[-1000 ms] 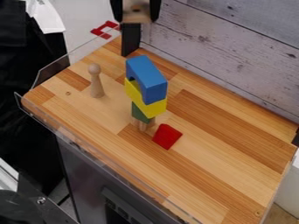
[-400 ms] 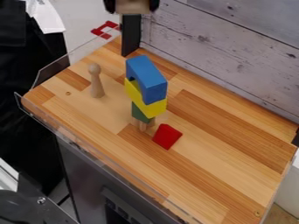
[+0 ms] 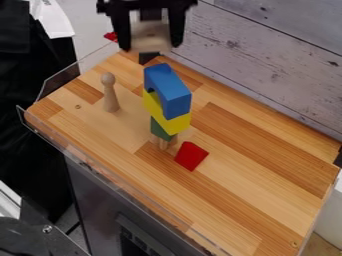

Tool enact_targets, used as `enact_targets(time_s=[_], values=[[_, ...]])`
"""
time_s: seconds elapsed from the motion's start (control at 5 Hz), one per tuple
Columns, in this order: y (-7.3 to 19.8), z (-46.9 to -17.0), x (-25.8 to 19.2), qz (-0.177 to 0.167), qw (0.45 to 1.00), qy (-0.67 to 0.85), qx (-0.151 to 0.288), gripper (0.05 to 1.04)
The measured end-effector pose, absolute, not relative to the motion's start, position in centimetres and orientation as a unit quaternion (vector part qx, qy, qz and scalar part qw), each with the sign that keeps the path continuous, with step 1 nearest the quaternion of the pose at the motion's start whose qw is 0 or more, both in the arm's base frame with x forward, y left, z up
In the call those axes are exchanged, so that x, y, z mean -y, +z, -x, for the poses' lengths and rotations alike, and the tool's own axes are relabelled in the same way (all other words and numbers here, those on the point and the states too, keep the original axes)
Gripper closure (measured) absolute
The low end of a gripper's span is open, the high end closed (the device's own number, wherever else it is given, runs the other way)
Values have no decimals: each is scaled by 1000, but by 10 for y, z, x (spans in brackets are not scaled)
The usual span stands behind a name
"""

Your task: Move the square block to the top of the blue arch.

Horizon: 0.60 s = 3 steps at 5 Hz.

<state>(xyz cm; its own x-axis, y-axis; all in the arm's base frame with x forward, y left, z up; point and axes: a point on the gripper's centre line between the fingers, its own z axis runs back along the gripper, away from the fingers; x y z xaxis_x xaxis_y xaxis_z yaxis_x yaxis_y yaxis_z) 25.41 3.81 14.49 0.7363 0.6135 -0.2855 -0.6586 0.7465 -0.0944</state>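
My gripper (image 3: 149, 40) hangs at the top of the view, behind and above the block stack, shut on a pale wooden square block (image 3: 151, 35) held between its two fingers. The blue arch (image 3: 168, 90) tops the stack, lying on a yellow block (image 3: 175, 123). Under the yellow block are a green block (image 3: 160, 131) and light wooden pieces at the bottom. Air separates the held block from the arch, and nothing lies on the arch.
A wooden peg figure (image 3: 110, 93) stands left of the stack. A red block (image 3: 191, 156) lies in front of it, to the right. A whitewashed plank wall (image 3: 267, 60) runs behind the wooden table (image 3: 234, 200), and a clear rim edges its left side.
My gripper, with the wooden block in it, first rose a little and has since come lower and nearer the stack. The stack, peg and red block have stayed put.
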Motion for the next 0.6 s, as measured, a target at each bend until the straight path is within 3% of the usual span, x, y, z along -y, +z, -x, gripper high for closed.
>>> enact_targets(time_s=[0.6], values=[[138,-237,2,97,939,300,-136,249]])
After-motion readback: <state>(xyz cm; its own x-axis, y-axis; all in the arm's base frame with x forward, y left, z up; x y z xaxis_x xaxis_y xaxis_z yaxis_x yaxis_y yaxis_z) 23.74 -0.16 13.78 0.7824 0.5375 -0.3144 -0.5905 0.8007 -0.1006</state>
